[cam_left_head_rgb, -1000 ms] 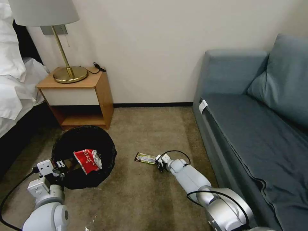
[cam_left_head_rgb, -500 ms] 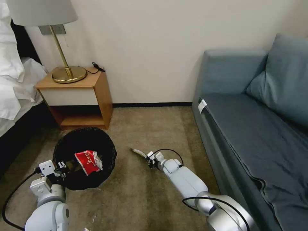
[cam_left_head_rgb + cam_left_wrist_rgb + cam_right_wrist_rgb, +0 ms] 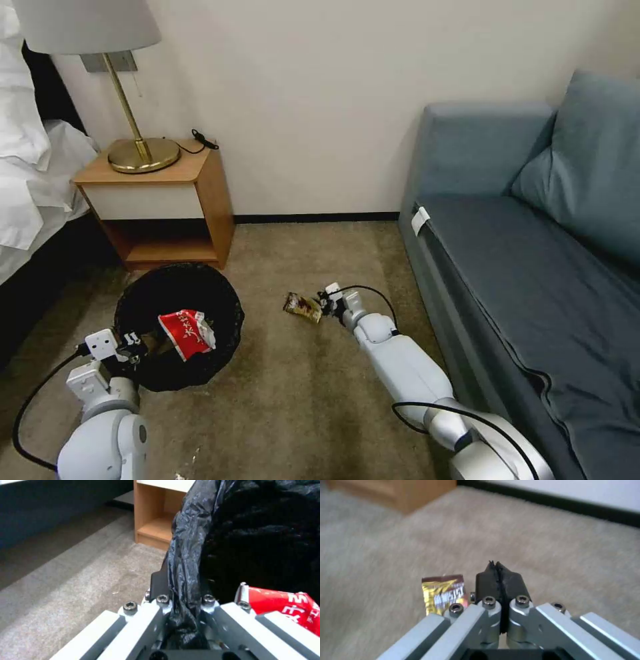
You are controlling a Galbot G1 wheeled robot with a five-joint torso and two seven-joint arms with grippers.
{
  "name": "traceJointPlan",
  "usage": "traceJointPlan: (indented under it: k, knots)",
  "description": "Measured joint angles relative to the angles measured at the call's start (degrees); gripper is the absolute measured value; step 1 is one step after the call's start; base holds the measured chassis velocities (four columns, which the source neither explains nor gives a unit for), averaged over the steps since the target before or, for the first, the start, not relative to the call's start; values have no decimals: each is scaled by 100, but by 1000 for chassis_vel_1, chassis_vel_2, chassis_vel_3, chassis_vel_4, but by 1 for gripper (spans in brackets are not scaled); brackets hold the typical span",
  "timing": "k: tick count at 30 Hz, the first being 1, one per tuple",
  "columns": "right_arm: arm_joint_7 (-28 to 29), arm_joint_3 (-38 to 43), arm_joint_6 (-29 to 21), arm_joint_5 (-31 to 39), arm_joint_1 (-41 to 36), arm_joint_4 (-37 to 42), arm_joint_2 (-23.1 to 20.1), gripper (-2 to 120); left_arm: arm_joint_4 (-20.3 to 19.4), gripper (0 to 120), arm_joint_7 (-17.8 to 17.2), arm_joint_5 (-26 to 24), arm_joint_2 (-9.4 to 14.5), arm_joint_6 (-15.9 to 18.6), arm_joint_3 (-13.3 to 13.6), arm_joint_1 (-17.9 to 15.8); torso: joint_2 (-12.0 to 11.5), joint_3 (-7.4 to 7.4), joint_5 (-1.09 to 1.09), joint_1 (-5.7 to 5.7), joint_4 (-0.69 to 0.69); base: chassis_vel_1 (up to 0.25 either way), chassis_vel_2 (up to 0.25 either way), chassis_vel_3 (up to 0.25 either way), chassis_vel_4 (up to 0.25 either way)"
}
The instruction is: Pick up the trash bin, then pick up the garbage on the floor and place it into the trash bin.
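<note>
The trash bin [image 3: 200,297], lined with a crinkled black bag, hangs low over the carpet in front of the nightstand. My left gripper [image 3: 130,343] is shut on its near rim, and the bag's plastic is pinched between the fingers [image 3: 159,581]. A red-and-white snack packet [image 3: 187,332] lies inside the bin [image 3: 253,537], also seen as the packet [image 3: 283,605]. My right gripper [image 3: 327,305] is shut on the edge of a gold-and-dark bar wrapper [image 3: 302,307], a piece of the garbage, just right of the bin. The wrapper [image 3: 443,592] sticks out beside the closed right gripper [image 3: 496,572].
A wooden nightstand [image 3: 160,200] with a brass lamp [image 3: 143,153] stands behind the bin. The bed [image 3: 27,187] is at the far left. A blue sofa [image 3: 533,267] fills the right side. Open carpet lies between them. A small scrap [image 3: 190,463] lies near my base.
My right gripper has moved away from me with the bar wrapper, which left the carpet and turned its gold-and-dark face up. The left gripper has kept its hold on the bin.
</note>
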Motion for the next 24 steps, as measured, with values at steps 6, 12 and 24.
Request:
traceJointPlan:
  k: [6,12,24]
  knots:
    - [281,127,318,110,-15,219,-16,0,161,1,-14,3,11,20,66,-150,0,0,-1,0,0,0,0,0,0]
    - [404,170,368,50,-37,166,-10,0,189,1,-16,9,34,41,98,-211,0,0,-2,0,0,0,0,0,0]
    - [265,-344,-204,-628,50,-399,320,25,89,1,-20,18,18,41,127,-111,0,0,-1,0,1,0,0,0,0]
